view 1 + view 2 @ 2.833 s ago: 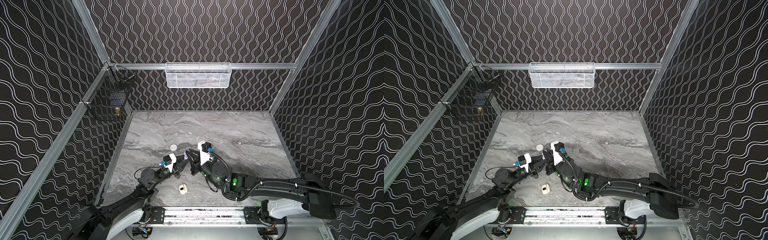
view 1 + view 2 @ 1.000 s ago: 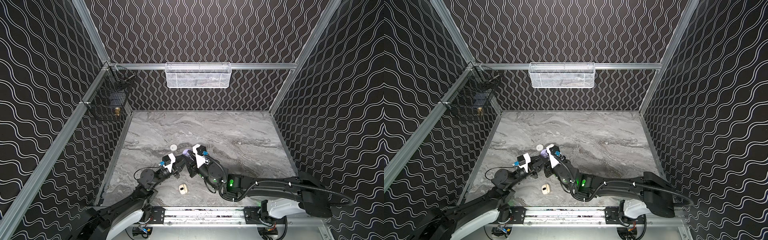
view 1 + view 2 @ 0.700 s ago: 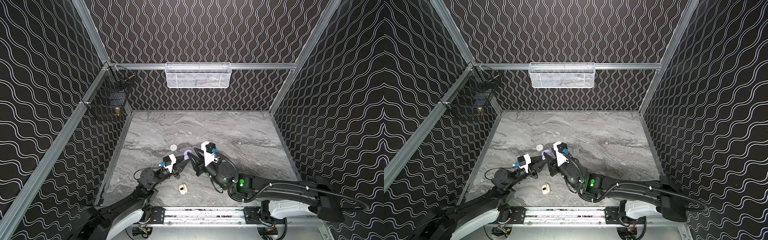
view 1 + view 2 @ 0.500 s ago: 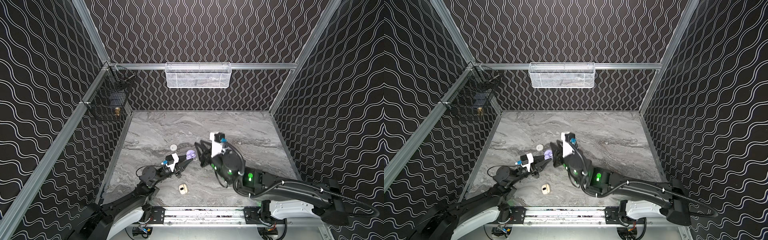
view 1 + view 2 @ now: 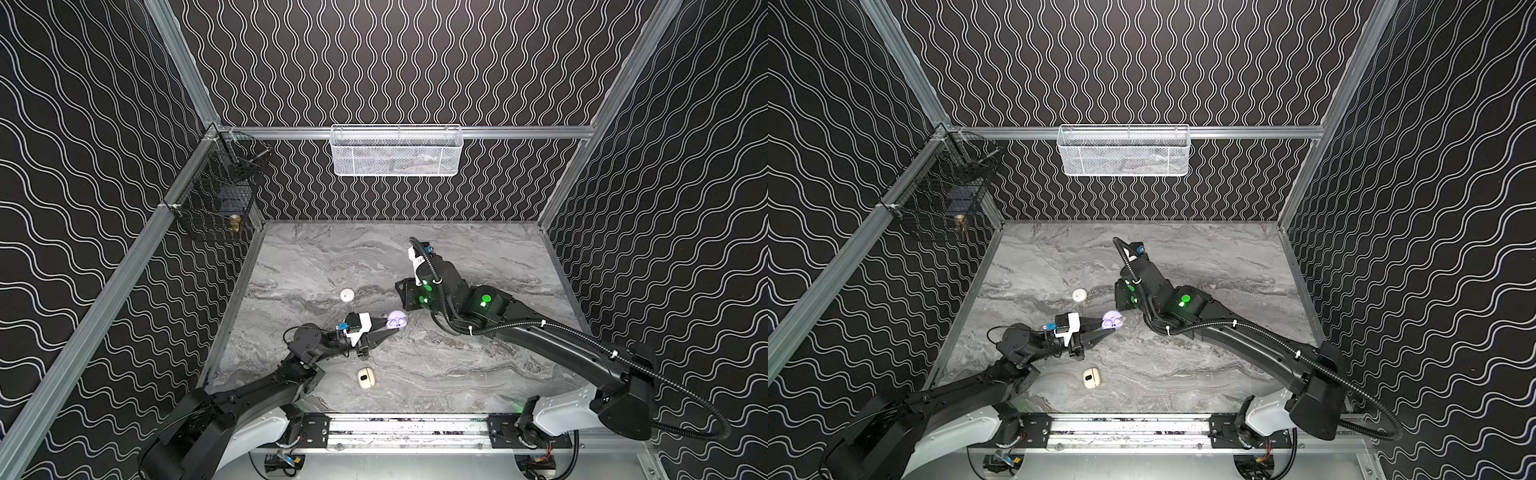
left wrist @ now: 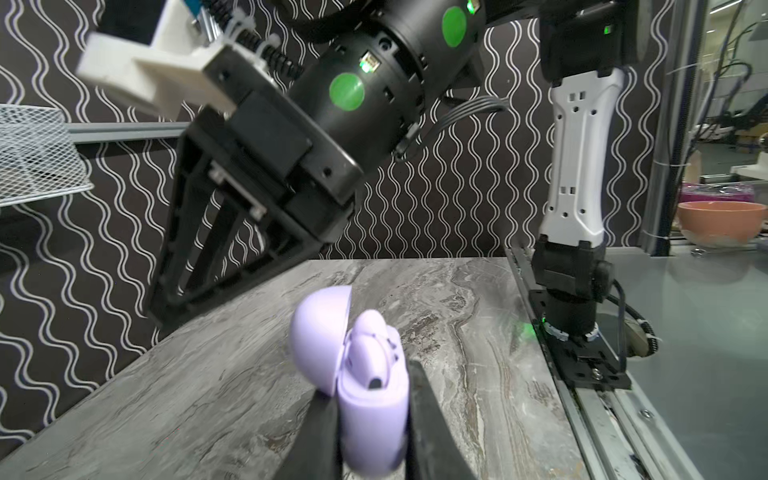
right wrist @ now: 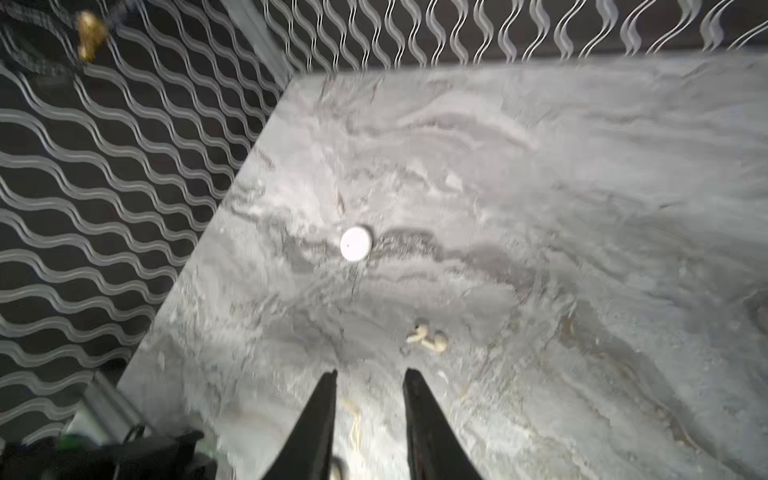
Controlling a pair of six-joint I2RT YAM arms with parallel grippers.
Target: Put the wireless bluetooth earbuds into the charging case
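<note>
Left tool (image 6: 371,386) clamped on lilac case (image 6: 320,328); right tool (image 7: 370,372) apart, empty: earbuds (image 7: 428,337) just ahead may skid if pinched.

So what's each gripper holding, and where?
Left gripper: lilac plastic open-lidded charging case, fingers clamping its lower body's sides. Right gripper: nothing, fingers apart.

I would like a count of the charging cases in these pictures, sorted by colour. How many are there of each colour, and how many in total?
lilac case, open: 1
white round case: 1
cream case: 1
Total: 3
</note>
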